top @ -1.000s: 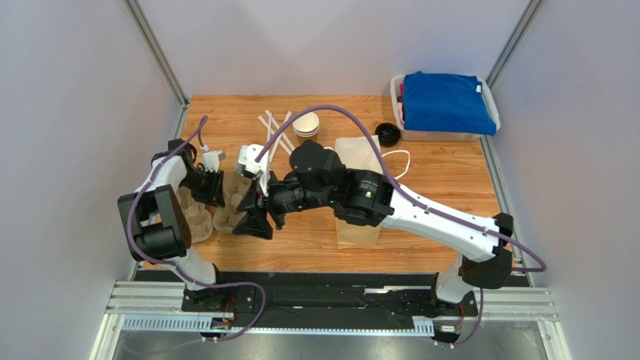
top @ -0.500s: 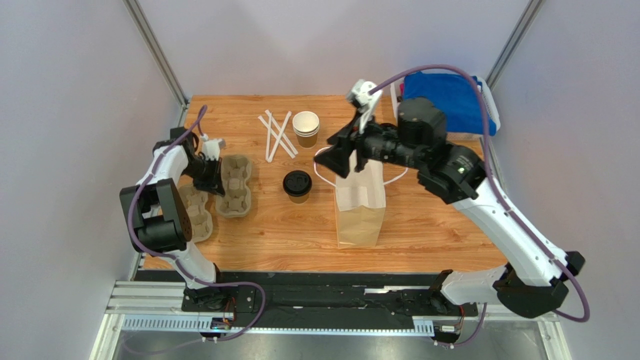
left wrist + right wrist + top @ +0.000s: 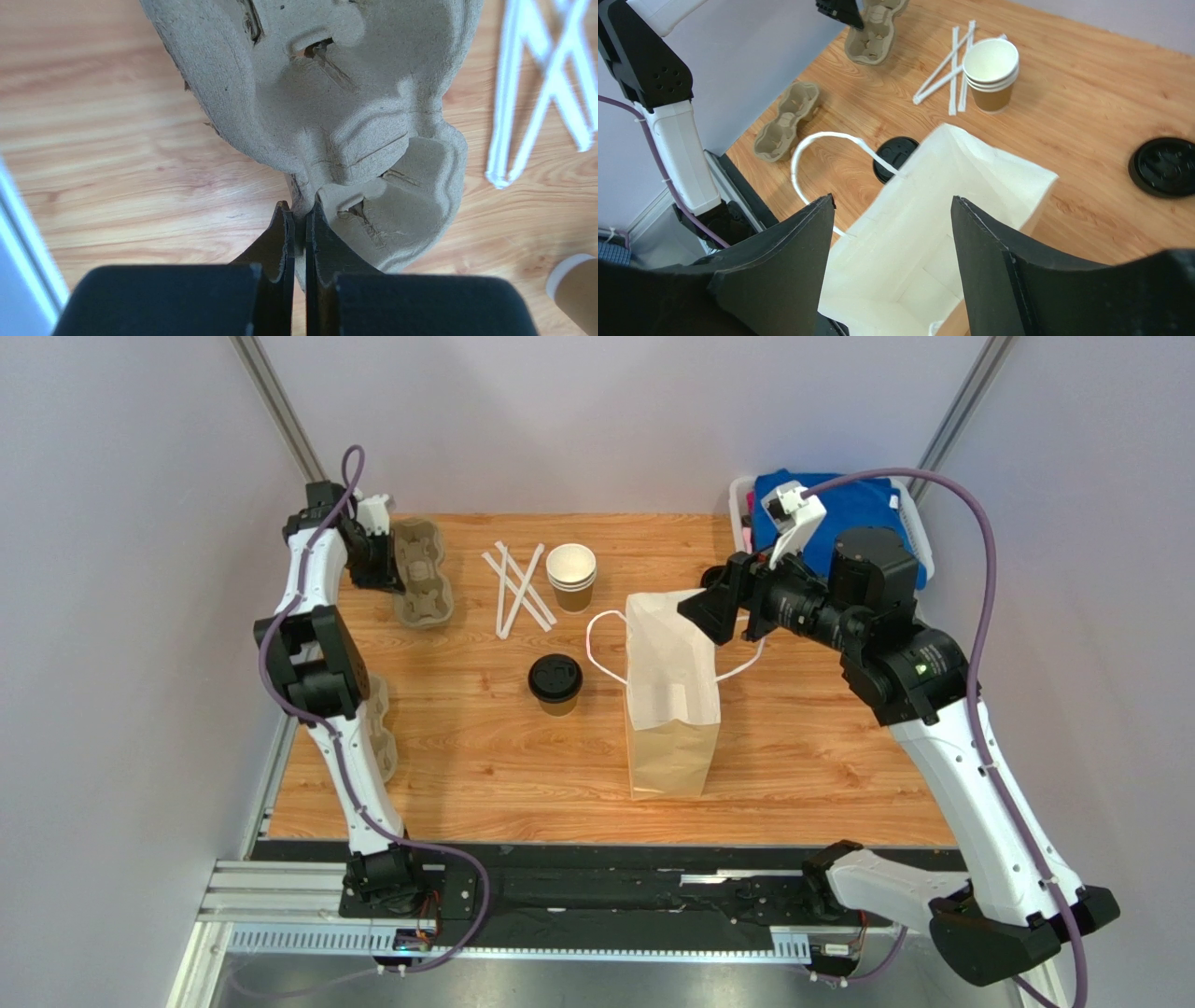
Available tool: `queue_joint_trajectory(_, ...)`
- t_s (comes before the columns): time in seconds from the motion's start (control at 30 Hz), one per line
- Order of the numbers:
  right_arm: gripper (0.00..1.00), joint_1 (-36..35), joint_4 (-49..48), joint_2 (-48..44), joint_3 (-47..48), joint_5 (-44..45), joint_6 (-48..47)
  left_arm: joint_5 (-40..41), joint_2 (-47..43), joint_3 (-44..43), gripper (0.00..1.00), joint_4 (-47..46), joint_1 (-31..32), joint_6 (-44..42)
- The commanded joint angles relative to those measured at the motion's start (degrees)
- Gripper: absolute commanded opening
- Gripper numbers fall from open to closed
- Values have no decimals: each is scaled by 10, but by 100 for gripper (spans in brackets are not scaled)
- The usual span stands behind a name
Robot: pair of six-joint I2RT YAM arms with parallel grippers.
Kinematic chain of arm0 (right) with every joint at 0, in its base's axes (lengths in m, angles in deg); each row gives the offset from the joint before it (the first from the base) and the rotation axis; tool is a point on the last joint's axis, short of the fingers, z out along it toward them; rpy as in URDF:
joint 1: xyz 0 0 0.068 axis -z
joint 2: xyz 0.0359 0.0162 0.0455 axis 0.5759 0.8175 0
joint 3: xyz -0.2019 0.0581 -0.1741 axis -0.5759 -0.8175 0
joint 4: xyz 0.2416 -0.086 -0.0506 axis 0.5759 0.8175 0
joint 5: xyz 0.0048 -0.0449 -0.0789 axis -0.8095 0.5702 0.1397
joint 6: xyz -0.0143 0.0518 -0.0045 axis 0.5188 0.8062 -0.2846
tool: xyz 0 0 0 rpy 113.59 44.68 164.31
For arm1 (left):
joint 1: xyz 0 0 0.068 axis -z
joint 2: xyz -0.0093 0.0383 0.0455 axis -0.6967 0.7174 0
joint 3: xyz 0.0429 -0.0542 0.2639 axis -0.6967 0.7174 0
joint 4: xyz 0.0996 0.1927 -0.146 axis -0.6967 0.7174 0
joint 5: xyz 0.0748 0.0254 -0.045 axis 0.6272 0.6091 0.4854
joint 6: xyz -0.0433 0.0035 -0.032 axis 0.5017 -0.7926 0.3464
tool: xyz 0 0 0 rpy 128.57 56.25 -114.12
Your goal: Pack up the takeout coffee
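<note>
The takeout coffee, a short brown cup with a black lid, stands on the table left of the white paper bag; only its lid shows in the right wrist view, behind the bag. My left gripper is at the far left and shut on the rim of a pulp cup carrier, seen close in the left wrist view. My right gripper is open and empty, just above the bag's open mouth on its right side.
A second pulp carrier lies at the left edge. White straws and a stack of lidless cups are at the back. A loose black lid lies right of the bag. A basket with a blue cloth is at the back right.
My left gripper has carried the pulp carrier from the mid-left to the far left corner. My right gripper has moved from the left side across to the bag's right side.
</note>
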Motion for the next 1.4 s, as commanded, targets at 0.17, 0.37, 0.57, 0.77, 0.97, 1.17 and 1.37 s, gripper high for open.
queue_joint_trajectory(0.17, 68, 84, 7, -33, -23, -44, 50, -20, 24, -17, 40, 19, -3, 17)
queue_joint_trajectory(0.37, 72, 95, 11, -33, -16, -59, 47, -75, -58, -10, 80, 121, -34, -128)
queue_joint_trajectory(0.57, 73, 95, 23, -24, -14, -74, 34, -101, -94, -23, 84, 339, -78, -385)
queue_joint_trajectory(0.77, 73, 95, 21, -22, -23, -84, 34, -109, -132, 70, 84, 327, -132, -485)
queue_joint_trajectory(0.97, 73, 95, 18, -13, -25, -90, 37, -104, -108, 78, 76, 331, -149, -578)
queue_joint_trajectory(1.17, 73, 95, 9, -7, -32, -92, 44, -94, -74, 80, 68, 345, -159, -608)
queue_joint_trajectory(1.37, 73, 95, 7, 4, -27, -90, 43, -73, -58, 102, 63, 330, -163, -600)
